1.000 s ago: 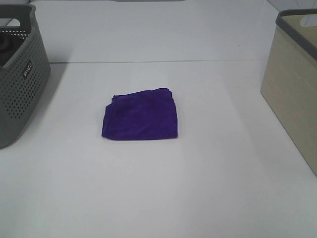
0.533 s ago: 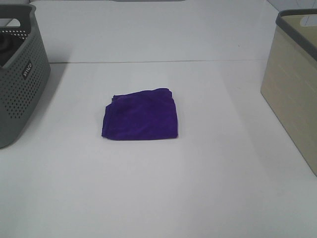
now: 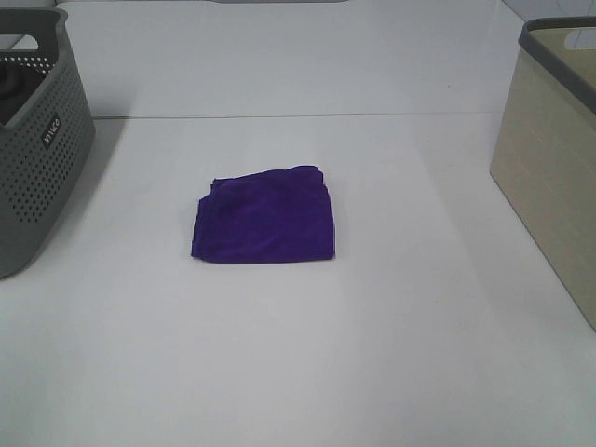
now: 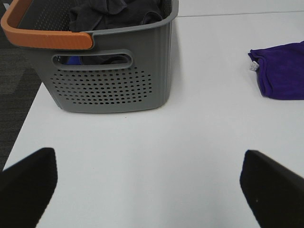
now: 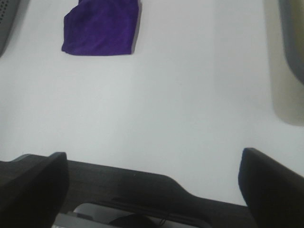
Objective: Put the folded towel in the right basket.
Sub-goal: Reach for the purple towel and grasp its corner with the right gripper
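A folded purple towel (image 3: 265, 215) lies flat on the white table, a little left of centre. It also shows in the left wrist view (image 4: 280, 69) and the right wrist view (image 5: 101, 26). The beige right basket (image 3: 551, 154) stands at the table's right edge; its side shows in the right wrist view (image 5: 290, 57). My left gripper (image 4: 147, 190) is open and empty, well short of the towel. My right gripper (image 5: 152, 190) is open and empty over the table's near edge, far from the towel. Neither arm shows in the exterior high view.
A grey perforated basket (image 3: 37, 140) with an orange handle (image 4: 42, 35) stands at the left and holds dark cloth (image 4: 114, 12). The white table (image 3: 298, 354) spreads around the towel. Its near edge shows in the right wrist view (image 5: 142, 178).
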`<control>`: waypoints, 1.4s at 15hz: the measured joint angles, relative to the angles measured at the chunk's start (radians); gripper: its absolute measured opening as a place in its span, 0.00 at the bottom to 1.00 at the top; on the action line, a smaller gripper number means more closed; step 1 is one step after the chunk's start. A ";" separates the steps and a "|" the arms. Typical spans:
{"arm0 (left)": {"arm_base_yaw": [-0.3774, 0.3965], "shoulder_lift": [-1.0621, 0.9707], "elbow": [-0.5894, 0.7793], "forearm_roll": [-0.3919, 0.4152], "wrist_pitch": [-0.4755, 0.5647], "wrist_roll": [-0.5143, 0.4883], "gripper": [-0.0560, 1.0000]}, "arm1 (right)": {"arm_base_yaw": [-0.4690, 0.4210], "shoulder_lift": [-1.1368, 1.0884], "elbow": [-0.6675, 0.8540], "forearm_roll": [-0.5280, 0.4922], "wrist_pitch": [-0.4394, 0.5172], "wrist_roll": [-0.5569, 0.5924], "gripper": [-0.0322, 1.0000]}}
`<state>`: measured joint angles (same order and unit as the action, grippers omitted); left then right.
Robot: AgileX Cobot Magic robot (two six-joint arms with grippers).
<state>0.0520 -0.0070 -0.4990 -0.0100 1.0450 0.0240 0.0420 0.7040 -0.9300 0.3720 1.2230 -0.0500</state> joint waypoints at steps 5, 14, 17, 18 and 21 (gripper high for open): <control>0.000 0.000 0.000 0.000 0.000 0.000 0.99 | 0.019 0.363 -0.138 0.093 -0.021 -0.069 0.89; 0.000 0.000 0.000 0.000 0.000 0.000 0.99 | 0.322 1.165 -0.569 0.172 -0.264 -0.121 0.88; 0.000 0.000 0.000 0.000 0.000 0.000 0.99 | 0.322 1.353 -0.695 0.210 -0.291 -0.123 0.88; 0.000 0.000 0.000 0.000 0.000 0.000 0.99 | 0.322 1.408 -0.728 0.216 -0.294 -0.123 0.88; 0.000 0.000 0.000 0.000 0.000 0.000 0.99 | 0.322 1.526 -0.771 0.217 -0.297 -0.143 0.87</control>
<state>0.0520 -0.0070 -0.4990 -0.0100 1.0450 0.0240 0.3640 2.2300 -1.7010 0.5890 0.9260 -0.1930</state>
